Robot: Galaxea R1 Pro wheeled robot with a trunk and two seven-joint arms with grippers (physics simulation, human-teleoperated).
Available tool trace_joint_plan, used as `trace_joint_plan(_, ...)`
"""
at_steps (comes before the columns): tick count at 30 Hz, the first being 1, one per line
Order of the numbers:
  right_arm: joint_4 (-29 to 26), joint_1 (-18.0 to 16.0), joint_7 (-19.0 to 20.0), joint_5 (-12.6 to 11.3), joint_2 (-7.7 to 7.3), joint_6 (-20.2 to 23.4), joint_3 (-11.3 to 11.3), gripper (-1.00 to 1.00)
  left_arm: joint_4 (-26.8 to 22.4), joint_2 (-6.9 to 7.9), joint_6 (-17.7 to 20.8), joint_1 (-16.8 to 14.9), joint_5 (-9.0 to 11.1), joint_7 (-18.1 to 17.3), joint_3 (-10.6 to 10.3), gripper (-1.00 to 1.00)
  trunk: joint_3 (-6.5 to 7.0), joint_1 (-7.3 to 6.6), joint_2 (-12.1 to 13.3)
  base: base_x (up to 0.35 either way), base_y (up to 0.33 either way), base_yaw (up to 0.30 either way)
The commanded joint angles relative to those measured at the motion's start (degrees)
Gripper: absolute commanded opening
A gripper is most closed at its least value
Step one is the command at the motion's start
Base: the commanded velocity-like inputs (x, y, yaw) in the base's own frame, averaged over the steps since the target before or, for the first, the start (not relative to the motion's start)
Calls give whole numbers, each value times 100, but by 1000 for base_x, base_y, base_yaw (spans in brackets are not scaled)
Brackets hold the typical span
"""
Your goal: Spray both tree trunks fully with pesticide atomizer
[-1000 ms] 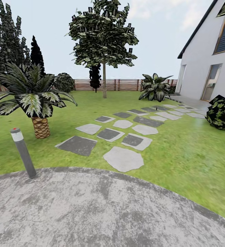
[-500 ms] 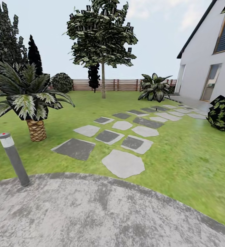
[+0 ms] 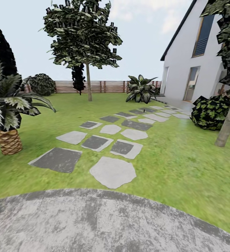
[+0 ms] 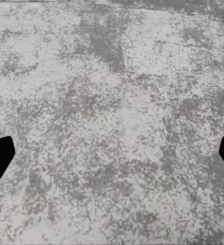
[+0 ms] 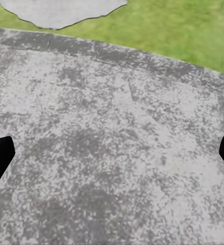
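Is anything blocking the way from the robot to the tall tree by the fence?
Nothing visible does. Between the mottled grey paved patch and the tall tree with the bare grey-brown trunk lie only green lawn and flat grey stepping stones. The short palm with the woven brown trunk stands off to the left.

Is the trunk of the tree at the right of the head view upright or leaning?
Leaning. The trunk rises from the grass slanting toward its foliage at the picture's right edge, while the far tree by the fence stands straight.
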Motion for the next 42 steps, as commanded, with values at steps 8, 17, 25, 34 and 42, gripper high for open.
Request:
trace_joint_plan(8,0,0,0,-3,0,0,0,100,0,0,-7,0,0,0,2,100,-5,0,0,309,0,-300)
trace_joint_plan(17,0,0,0,0,0,0,0,100,0,-8,-11,7,-19,-8,0,100,-34,0,0,37,0,-300)
trace_joint_plan(25,0,0,-8,0,0,0,6,100,0,-9,0,3,-26,0,0,100,-115,66,-120,1,0,-295)
trace_joint_plan(34,0,0,-1,0,0,0,9,100,0,-8,0,1,-18,0,0,100,-286,264,-481,0,0,-63)
trace_joint_plan(42,0,0,0,0,0,0,9,100,0,-9,0,0,-18,0,0,100,-429,439,-802,0,0,0)
